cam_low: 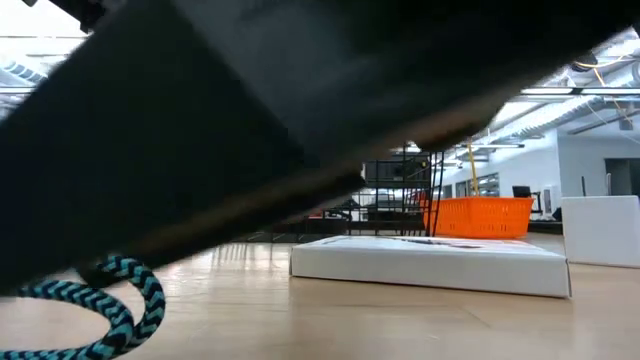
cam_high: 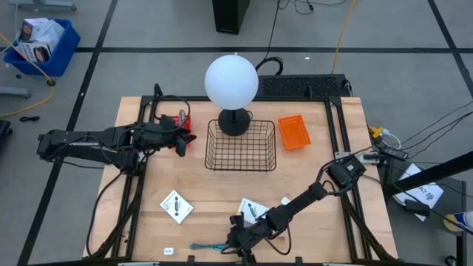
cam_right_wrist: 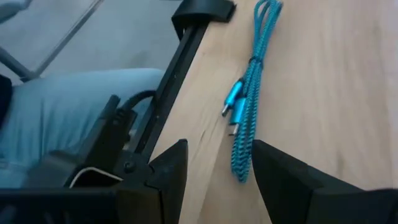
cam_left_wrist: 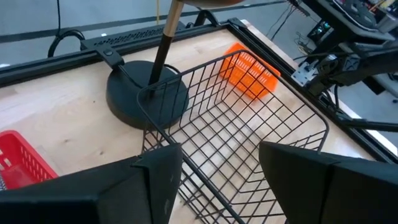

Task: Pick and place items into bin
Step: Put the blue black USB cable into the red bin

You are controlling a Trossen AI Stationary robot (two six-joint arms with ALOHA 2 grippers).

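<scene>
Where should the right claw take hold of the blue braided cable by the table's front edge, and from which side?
Across the right end of the folded bundle, at a slant from the right. The blue braided cable lies flat on the table in a long narrow bundle, so the open right claw can straddle its width, catching all strands together.

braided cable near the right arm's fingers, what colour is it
The braided cable is bright blue with a darker weave and blue metal plugs; the right wrist view shows it best.
</scene>
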